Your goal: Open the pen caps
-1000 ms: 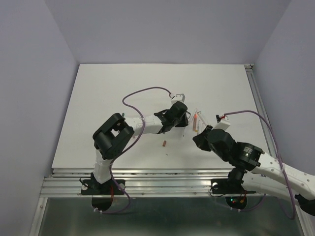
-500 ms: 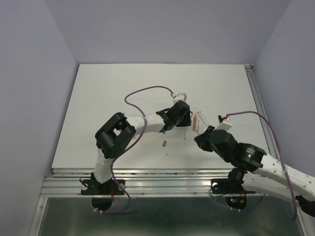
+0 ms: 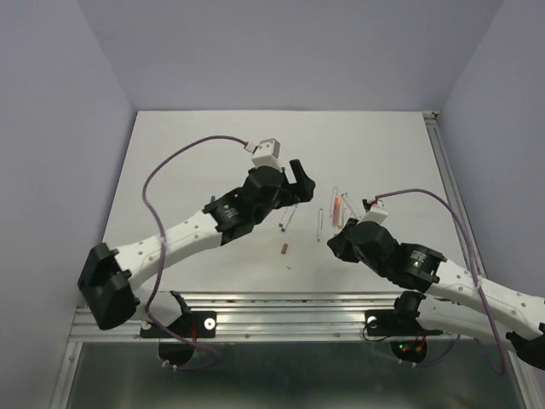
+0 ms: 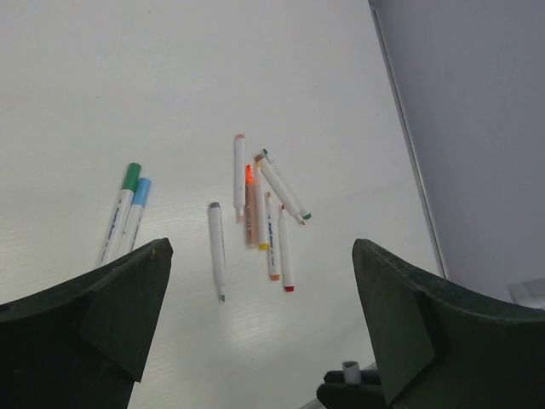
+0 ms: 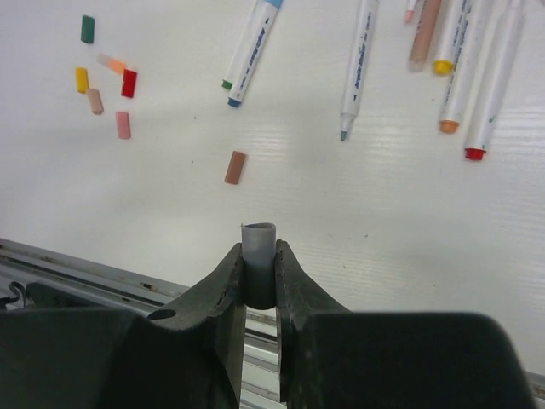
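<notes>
Right hand point(image 5: 260, 266) clamped on grey cap point(image 5: 259, 243): short hollow plastic tube, upright between dark fingers, just nearer than brown cap point(image 5: 235, 167). Left hand point(image 4: 260, 256) spread wide, holding nothing. Slim white-barrelled pens point(image 5: 358, 60) fanned beyond brown cap on smooth white worktop point(image 5: 128, 213). Loose stubby caps point(image 5: 123, 124) clustered beside it.

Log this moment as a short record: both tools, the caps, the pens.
left tool: open, empty, raised over the pens
right tool: shut on grey cap
loose caps: small group lying on the table
brown cap: lying apart from that group
grey pen: tip bare, lying between a pair and a cluster
</notes>
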Controlling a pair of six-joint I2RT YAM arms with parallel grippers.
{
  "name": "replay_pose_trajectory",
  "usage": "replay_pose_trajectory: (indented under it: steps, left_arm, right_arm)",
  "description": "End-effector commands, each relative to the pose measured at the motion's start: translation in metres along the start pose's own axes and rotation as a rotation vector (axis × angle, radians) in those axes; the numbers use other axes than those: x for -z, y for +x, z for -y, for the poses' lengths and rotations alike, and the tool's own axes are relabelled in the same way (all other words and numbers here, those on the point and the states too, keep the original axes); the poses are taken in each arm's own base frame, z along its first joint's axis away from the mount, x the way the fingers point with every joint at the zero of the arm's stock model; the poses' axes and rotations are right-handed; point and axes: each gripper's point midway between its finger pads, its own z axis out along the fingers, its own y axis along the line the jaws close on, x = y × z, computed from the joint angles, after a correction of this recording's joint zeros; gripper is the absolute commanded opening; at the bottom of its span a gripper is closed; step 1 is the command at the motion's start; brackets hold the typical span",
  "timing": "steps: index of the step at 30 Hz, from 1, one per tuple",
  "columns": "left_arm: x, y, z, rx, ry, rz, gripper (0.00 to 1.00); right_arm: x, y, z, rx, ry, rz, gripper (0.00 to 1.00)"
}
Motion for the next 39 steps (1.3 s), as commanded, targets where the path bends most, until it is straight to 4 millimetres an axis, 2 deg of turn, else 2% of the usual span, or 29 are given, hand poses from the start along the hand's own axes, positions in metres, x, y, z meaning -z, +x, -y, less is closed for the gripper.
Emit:
replay_pose_trajectory:
  steps: [1,2,3,4,5,6,7,8,9,10,11,12,13,14,16,17,18,20,21,22,24,25,28,32,33,39]
  left_arm:
    - [0.045,0.001,-0.069,0.026,-0.233,0.036,0.99]
    - [0.061,-0.008,-0.074,0.059,-0.241,0.068,0.99]
    - [0.07,-0.008,-0.084,0.078,-0.269,0.083,0.99]
    - [0.079,0.003,-0.106,0.106,-0.34,0.078,0.99]
    - [0.087,0.005,-0.115,0.128,-0.366,0.087,0.99]
    - [0.1,-0.001,-0.122,0.17,-0.377,0.121,0.99]
    - [0.107,0.014,-0.139,0.193,-0.429,0.099,0.99]
    - [0.116,0.013,-0.145,0.217,-0.436,0.112,0.99]
    - [0.12,0.016,-0.151,0.231,-0.453,0.113,0.99]
    - [0.126,0.025,-0.166,0.261,-0.502,0.11,0.99]
    - [0.132,0.025,-0.169,0.282,-0.505,0.121,0.99]
    - [0.138,0.03,-0.179,0.276,-0.535,0.116,0.99]
    - [0.141,0.029,-0.182,0.289,-0.541,0.129,0.99]
    - [0.146,0.026,-0.182,0.313,-0.527,0.147,0.99]
    - [0.152,0.027,-0.189,0.327,-0.543,0.162,0.99]
    - [0.156,0.025,-0.189,0.342,-0.528,0.176,0.99]
    - [0.158,0.025,-0.191,0.346,-0.527,0.181,0.99]
    - [0.162,0.025,-0.195,0.36,-0.526,0.193,0.99]
    - [0.164,0.025,-0.196,0.363,-0.527,0.199,0.99]
    - [0.165,0.024,-0.198,0.365,-0.53,0.205,0.99]
    - [0.168,0.025,-0.201,0.359,-0.54,0.204,0.99]
    - [0.17,0.027,-0.204,0.356,-0.549,0.204,0.99]
    - [0.171,0.029,-0.207,0.349,-0.556,0.199,0.99]
    - [0.171,0.031,-0.208,0.344,-0.56,0.193,0.99]
    - [0.171,0.031,-0.208,0.345,-0.558,0.192,0.99]
    - [0.17,0.032,-0.206,0.333,-0.545,0.184,0.99]
  right_arm:
    - [-0.01,0.001,-0.036,0.043,-0.123,-0.021,0.02]
    - [-0.018,0.003,-0.046,0.051,-0.144,-0.029,0.02]
    - [-0.023,0.006,-0.051,0.068,-0.151,-0.041,0.02]
    - [-0.025,0.007,-0.062,0.091,-0.181,-0.056,0.02]
    - [-0.029,0.009,-0.07,0.104,-0.198,-0.071,0.02]
    - [-0.044,0.019,-0.075,0.128,-0.183,-0.101,0.02]
    - [-0.05,0.022,-0.081,0.151,-0.193,-0.116,0.02]
    - [-0.053,0.023,-0.098,0.155,-0.228,-0.142,0.02]
    - [-0.059,0.027,-0.106,0.161,-0.24,-0.164,0.02]
    - [-0.072,0.038,-0.121,0.18,-0.269,-0.208,0.02]
    - [-0.078,0.042,-0.129,0.188,-0.291,-0.226,0.02]
    - [-0.092,0.059,-0.137,0.209,-0.319,-0.276,0.02]
    - [-0.098,0.063,-0.145,0.216,-0.339,-0.291,0.02]
    - [-0.102,0.057,-0.165,0.214,-0.383,-0.283,0.02]
    - [-0.116,0.065,-0.177,0.232,-0.4,-0.317,0.02]
    - [-0.133,0.084,-0.173,0.249,-0.374,-0.368,0.03]
    - [-0.137,0.077,-0.191,0.244,-0.398,-0.359,0.03]
    - [-0.151,0.084,-0.2,0.249,-0.395,-0.385,0.04]
    - [-0.164,0.098,-0.193,0.259,-0.355,-0.425,0.04]
    - [-0.169,0.093,-0.208,0.255,-0.376,-0.421,0.05]
    - [-0.183,0.106,-0.206,0.259,-0.357,-0.455,0.07]
    - [-0.185,0.103,-0.216,0.256,-0.372,-0.448,0.08]
    - [-0.201,0.109,-0.221,0.262,-0.36,-0.457,0.1]
    - [-0.221,0.121,-0.213,0.274,-0.294,-0.487,0.11]
    - [-0.222,0.119,-0.218,0.275,-0.297,-0.486,0.11]
    - [-0.226,0.127,-0.22,0.26,-0.3,-0.514,0.18]
